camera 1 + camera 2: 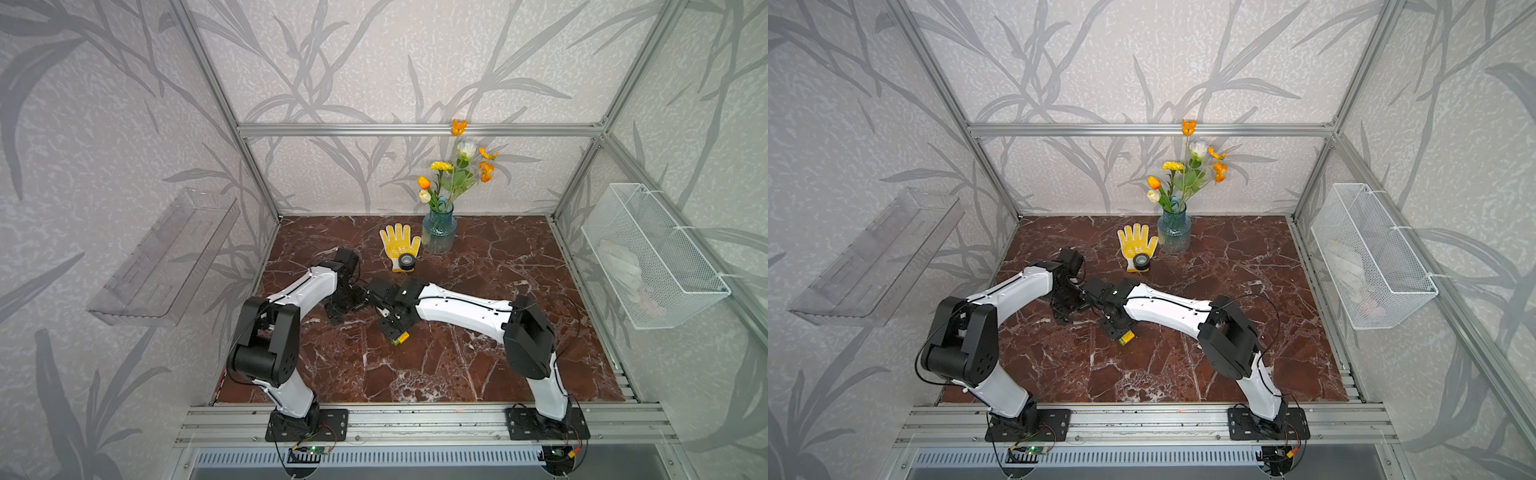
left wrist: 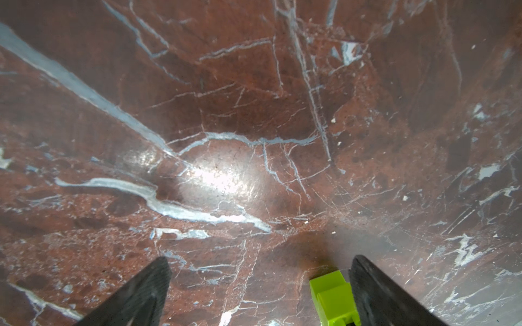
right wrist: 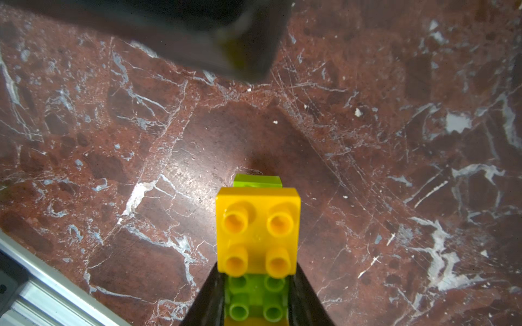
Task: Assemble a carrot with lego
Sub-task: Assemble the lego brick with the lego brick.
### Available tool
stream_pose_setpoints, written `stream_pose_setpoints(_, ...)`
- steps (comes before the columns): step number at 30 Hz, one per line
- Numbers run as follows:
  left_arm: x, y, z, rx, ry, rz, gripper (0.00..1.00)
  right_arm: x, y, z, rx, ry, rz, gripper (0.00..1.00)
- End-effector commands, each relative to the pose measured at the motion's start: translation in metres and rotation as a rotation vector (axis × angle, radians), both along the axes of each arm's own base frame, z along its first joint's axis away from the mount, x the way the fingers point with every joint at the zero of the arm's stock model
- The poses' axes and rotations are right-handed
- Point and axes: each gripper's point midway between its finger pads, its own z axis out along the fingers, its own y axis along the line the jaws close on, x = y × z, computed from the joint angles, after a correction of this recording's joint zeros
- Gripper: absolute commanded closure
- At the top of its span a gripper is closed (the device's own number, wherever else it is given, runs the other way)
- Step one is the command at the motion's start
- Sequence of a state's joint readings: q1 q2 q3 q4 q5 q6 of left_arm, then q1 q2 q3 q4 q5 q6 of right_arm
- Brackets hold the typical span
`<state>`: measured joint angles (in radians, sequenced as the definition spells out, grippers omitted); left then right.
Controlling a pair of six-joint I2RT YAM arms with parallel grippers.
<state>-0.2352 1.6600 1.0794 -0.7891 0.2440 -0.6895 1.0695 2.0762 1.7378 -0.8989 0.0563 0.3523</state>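
While R fingers [image 3: 208,306] pinch carrot [image 3: 257,234]; L fingers [image 2: 135,296] spread wide, grip nothing; lime brick [image 2: 334,299] beside one.

Walls [image 1: 374,62] on three sides: pale textured paper with a grey leaf-and-stem pattern. Aluminium frame [image 1: 415,129] runs up the corners and across the back wall. Table [image 1: 498,257]: glossy red-brown marble with white veins. A bright patch of glare [image 2: 223,175] shows in the left wrist view. Clear plastic shelf [image 1: 166,257] on the left wall. White wire basket [image 1: 652,257] on the right wall, pale contents unclear. Ribbed metal rail [image 1: 415,419] edges the near side. Light even, shadows soft.
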Motion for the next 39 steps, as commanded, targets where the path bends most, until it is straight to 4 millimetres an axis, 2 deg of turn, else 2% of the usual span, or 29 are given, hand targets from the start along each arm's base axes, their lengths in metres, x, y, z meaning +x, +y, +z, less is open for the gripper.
stream_pose_setpoints(1, -0.004, 0.001, 0.002, -0.007, -0.002, -0.008, 0.0, -0.002, -0.002, -0.005, -0.033, 0.008, -0.016, 0.69)
stream_pose_setpoints(12, -0.005, 0.0, 0.001, -0.015, -0.002, -0.01, 0.0, 0.001, -0.001, -0.01, -0.054, 0.011, -0.018, 0.69)
stream_pose_setpoints(20, -0.006, 0.0, -0.001, -0.018, 0.0, -0.01, 0.0, 0.001, -0.01, -0.011, -0.066, 0.007, -0.004, 0.69)
stream_pose_setpoints(32, -0.006, -0.003, -0.003, -0.037, -0.001, 0.001, 0.0, -0.002, -0.016, -0.019, 0.02, -0.041, 0.025, 0.69)
stream_pose_setpoints(39, -0.005, -0.007, -0.005, -0.055, -0.003, 0.006, 0.0, -0.003, -0.011, -0.027, 0.044, -0.034, 0.027, 0.69)
